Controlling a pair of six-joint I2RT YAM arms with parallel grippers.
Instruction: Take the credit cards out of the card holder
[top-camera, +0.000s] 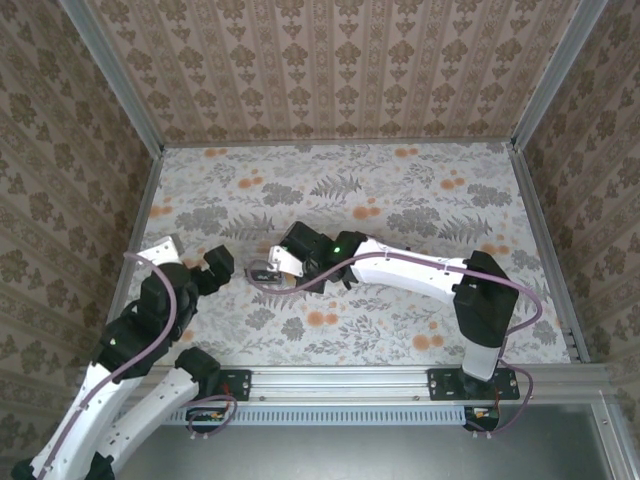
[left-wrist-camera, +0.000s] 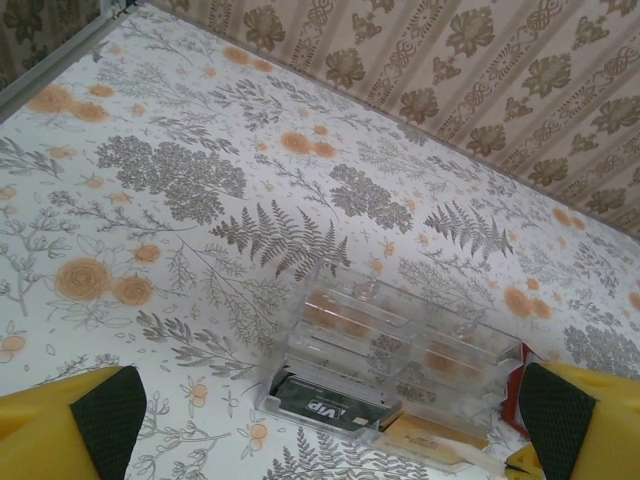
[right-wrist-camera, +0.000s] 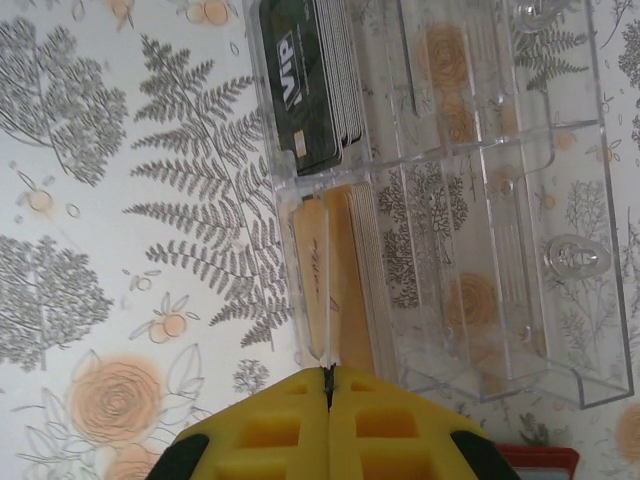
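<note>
Thin, stiff, probably slick, the tan credit card (right-wrist-camera: 312, 270) jutted from the card holder (right-wrist-camera: 520, 200). The right end effector (right-wrist-camera: 328, 385) seemingly pinched its edge; the left end effector (left-wrist-camera: 325, 415) gaped wide.

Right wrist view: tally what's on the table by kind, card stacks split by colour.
Clear card holder: 1
Stack of dark cards, VIP on top: 1
Stack of tan cards: 1
Red item beside the holder: 1
Total: 4
The single cards in each stack are too thin to count.
</note>
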